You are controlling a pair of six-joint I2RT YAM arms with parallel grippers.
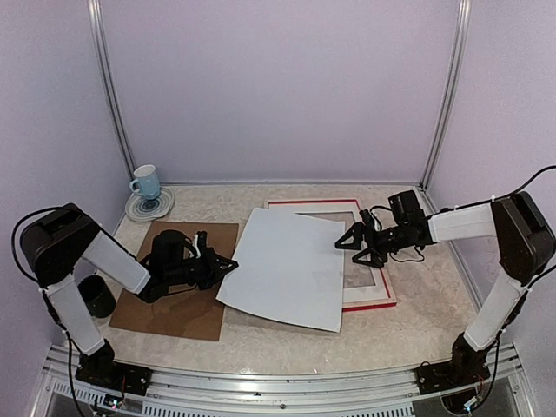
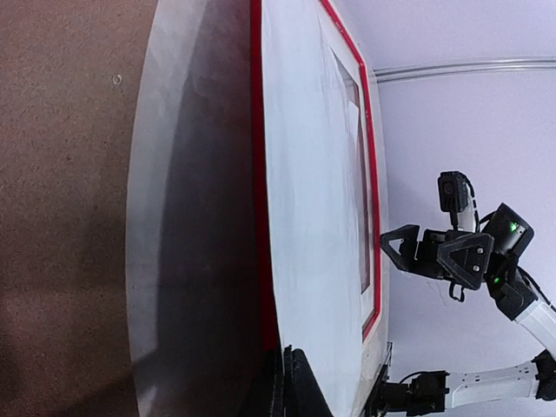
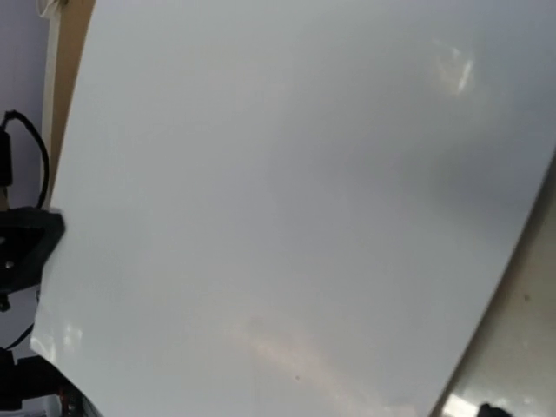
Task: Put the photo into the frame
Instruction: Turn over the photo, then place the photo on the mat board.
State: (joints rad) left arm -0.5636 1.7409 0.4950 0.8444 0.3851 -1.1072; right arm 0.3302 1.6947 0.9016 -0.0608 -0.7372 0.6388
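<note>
Top external view. Item: the photo [image 1: 282, 269], white back up, lying skewed over the 9 o'clock half of the frame [image 1: 371, 304] and onto the counter [image 1: 417, 330].

Left gripper [image 1: 233, 263]: jaws pinched shut on the photo's 9 o'clock edge.

Right gripper [image 1: 347, 252]: jaws wide, empty, at its 2 o'clock corner.

Step, likely: alignment. Next, you must square the sheet to the opening, shifting it toward 3 o'clock.

We see the photo [image 1: 287, 269], a large sheet with its plain white back facing up, lying askew across the left part of the frame [image 1: 369, 305], its left edge lifted. The thin-barred red frame lies flat.
</note>
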